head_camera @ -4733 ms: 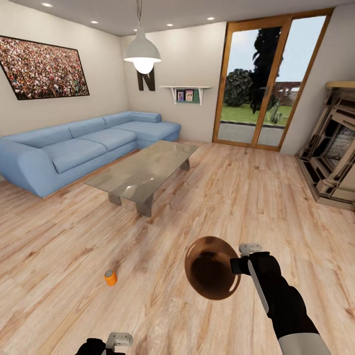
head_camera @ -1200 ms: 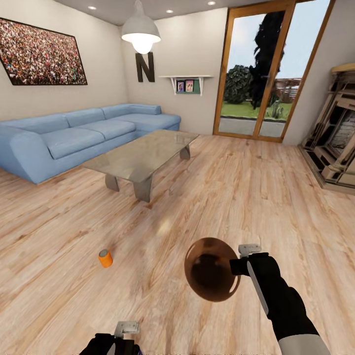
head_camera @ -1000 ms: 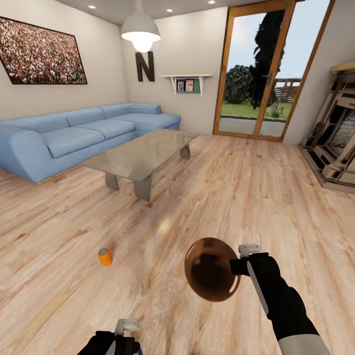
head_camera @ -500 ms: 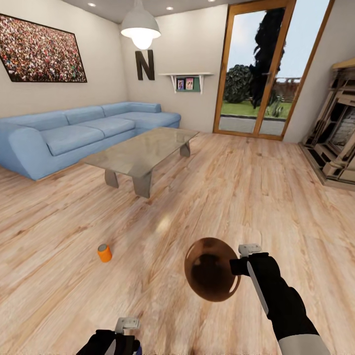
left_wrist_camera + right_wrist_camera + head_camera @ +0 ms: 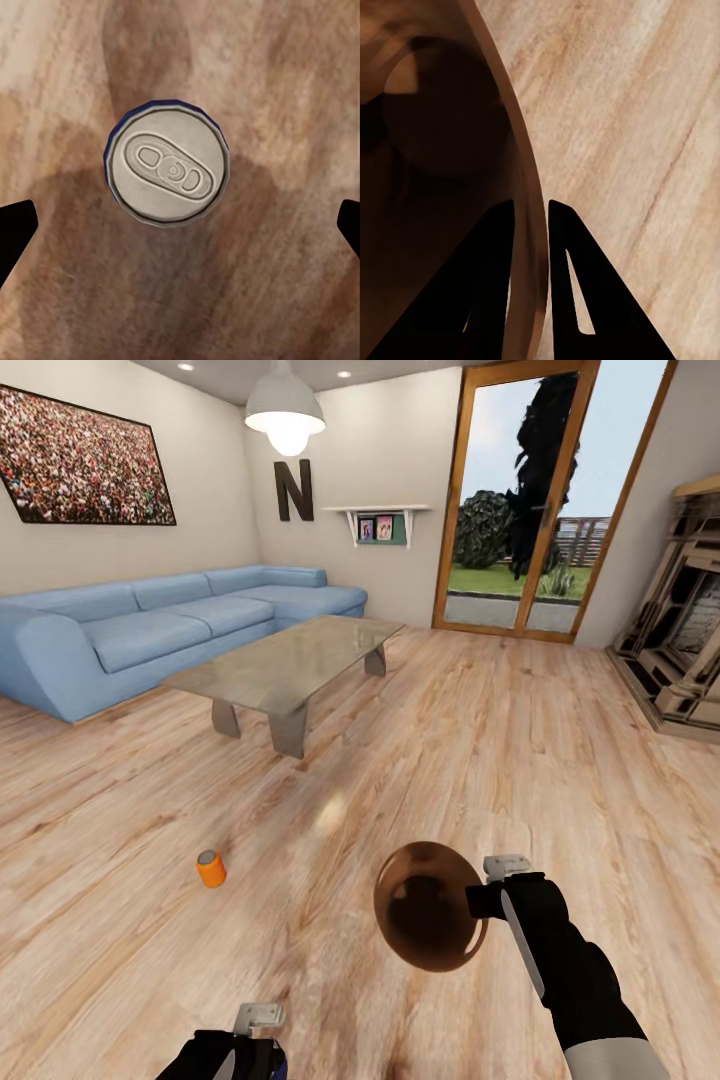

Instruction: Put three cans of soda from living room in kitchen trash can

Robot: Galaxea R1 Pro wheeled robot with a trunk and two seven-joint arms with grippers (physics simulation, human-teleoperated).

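The tash can point(image 5: 428, 907) is pinched by its rim between the pressed fingers of the right gripper point(image 5: 487, 897), one finger inside the wall and one outside point(image 5: 531, 247), its dark mouth tipped toward the head camera. The left gripper point(image 5: 180, 225) is spread wide directly above an upright blue-sided can point(image 5: 169, 164) on the wood floor point(image 5: 480, 760). An orange can of soda point(image 5: 210, 868) stands ahead of the left gripper, well apart.
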